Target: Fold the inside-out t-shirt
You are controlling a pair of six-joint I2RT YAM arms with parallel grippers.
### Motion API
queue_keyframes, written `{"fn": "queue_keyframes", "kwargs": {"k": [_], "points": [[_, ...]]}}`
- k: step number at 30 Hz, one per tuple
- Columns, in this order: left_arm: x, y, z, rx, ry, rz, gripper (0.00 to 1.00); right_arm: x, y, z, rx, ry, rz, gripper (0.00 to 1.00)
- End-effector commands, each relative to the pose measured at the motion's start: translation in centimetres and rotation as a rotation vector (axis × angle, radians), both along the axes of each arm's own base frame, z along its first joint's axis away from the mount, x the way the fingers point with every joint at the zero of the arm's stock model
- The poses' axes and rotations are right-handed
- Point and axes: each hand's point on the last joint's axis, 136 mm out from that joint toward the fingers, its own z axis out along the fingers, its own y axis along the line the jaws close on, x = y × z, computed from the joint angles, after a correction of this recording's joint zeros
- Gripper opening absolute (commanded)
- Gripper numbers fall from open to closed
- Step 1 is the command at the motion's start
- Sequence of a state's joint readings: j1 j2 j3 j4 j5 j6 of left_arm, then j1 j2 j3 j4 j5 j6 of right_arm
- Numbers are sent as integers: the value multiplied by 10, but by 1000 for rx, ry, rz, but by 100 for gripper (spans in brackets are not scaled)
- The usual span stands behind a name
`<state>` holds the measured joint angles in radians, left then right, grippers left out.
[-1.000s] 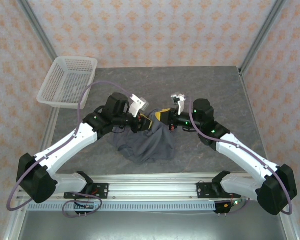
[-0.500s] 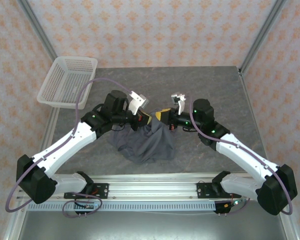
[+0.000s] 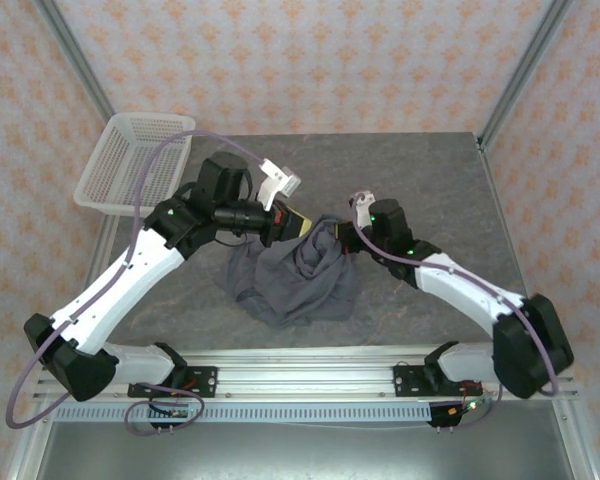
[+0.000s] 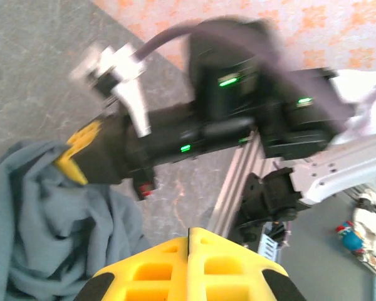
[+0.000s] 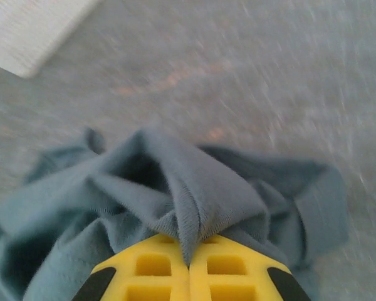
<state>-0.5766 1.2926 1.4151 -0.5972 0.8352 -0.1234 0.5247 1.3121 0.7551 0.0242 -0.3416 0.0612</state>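
The right gripper [image 5: 189,262] is pinching a ridge of the crumpled t-shirt [image 3: 298,285], which is lying in the middle of the table [image 3: 430,180]. The left gripper [image 4: 189,244] is sitting clamped on nothing alongside; I reckon it needs opening to catch a hem.

Item 1: my left arm [image 3: 130,270], extended forward and angled inward. Its left gripper [image 4: 189,233] has both fingers pressed flat together with nothing between them.

Item 2: my right arm [image 3: 460,290], elbow bent, also angled inward. Its right gripper [image 5: 189,249] is clamped on a fold of the t-shirt [image 5: 194,188] (pinched at the very tips). It sits just ahead of the left gripper's tips, facing them.
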Motion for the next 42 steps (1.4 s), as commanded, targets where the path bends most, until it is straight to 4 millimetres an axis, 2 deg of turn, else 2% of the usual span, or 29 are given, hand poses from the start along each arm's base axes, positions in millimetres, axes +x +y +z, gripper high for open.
{"fn": "queue_keyframes", "kwargs": {"k": [1,2,4,7,9,11,12,14,16,18,21,22,25,27,29,31,32,34,35,37,39,40,41,42], "points": [[-7,-1,4,-7,83,-4,0,-2,5,16,41,-42,19,2],[-4,-1,-3,12,87,8,0,-6,6,27,78,-74,32,0],[9,7,-29,114,96,72,0,-15,2,47,144,-146,29,0],[36,28,-83,320,75,201,23,-34,2,73,214,-186,72,0],[47,28,-105,351,56,218,32,-45,4,86,252,-183,105,0],[56,18,-109,309,45,217,40,-48,4,92,276,-172,100,0],[57,7,-105,260,49,186,40,-49,3,93,282,-166,97,0],[51,-15,-92,159,45,87,40,-47,1,94,286,-144,72,0],[42,-27,-88,131,27,9,35,-46,1,96,282,-137,65,0],[35,-32,-89,136,28,-25,26,-44,2,95,279,-133,60,0],[33,-28,-85,139,12,6,23,-39,2,91,267,-123,49,0],[39,-22,-90,174,1,71,26,-38,3,91,273,-117,46,0],[61,-2,-125,339,27,269,36,-38,12,96,319,-116,79,0],[62,-9,-144,353,77,255,48,-38,16,100,343,-119,100,0],[68,-16,-156,349,104,268,55,-40,18,104,348,-114,114,0],[71,-26,-158,323,112,248,57,-44,21,109,360,-114,139,0],[74,-30,-159,312,112,242,56,-46,22,113,368,-116,149,0],[78,-35,-160,316,111,231,46,-46,21,115,368,-120,145,0],[80,-34,-162,330,108,235,35,-46,19,116,363,-123,136,0],[82,-34,-162,342,109,233,1,-44,15,111,348,-123,113,0],[79,-38,-155,280,141,208,0,-39,5,99,313,-116,52,0],[75,-42,-145,209,175,180,0,-35,-1,90,290,-108,13,0],[69,-50,-130,108,223,128,0,-29,-10,78,258,-96,-39,1],[63,-60,-104,-45,279,61,0,-20,-25,56,203,-72,-119,7]]}}
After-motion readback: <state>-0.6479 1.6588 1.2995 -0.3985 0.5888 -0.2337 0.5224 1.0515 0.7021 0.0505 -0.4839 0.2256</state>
